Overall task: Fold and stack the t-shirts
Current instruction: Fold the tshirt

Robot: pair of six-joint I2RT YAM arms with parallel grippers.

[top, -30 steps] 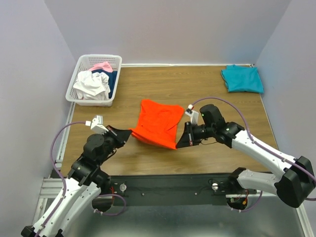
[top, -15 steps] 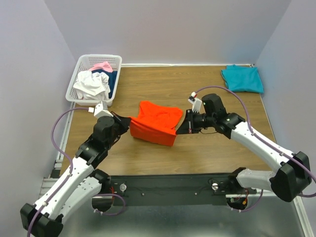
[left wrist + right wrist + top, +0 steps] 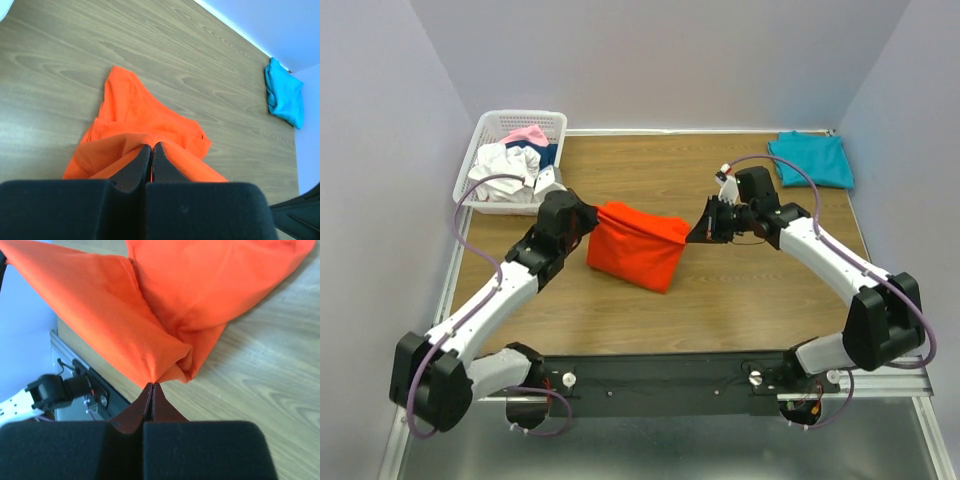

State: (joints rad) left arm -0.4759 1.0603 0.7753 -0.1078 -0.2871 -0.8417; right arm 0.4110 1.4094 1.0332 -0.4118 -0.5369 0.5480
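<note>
Mid-bench point(image 3: 660, 170) sits a shirt point(image 3: 638, 245), the left hand point(image 3: 588, 215) at its 10 o'clock corner and the right hand point(image 3: 696, 232) at 2. A basket point(image 3: 520, 114) holding clothes point(image 3: 505, 165) stands at the bench's 10 o'clock, and a folded shirt point(image 3: 810, 160) lies at its 2 o'clock.

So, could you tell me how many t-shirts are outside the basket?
2: the orange-red t-shirt in the middle, pinched at both ends, and the teal t-shirt folded at the far right corner.
</note>
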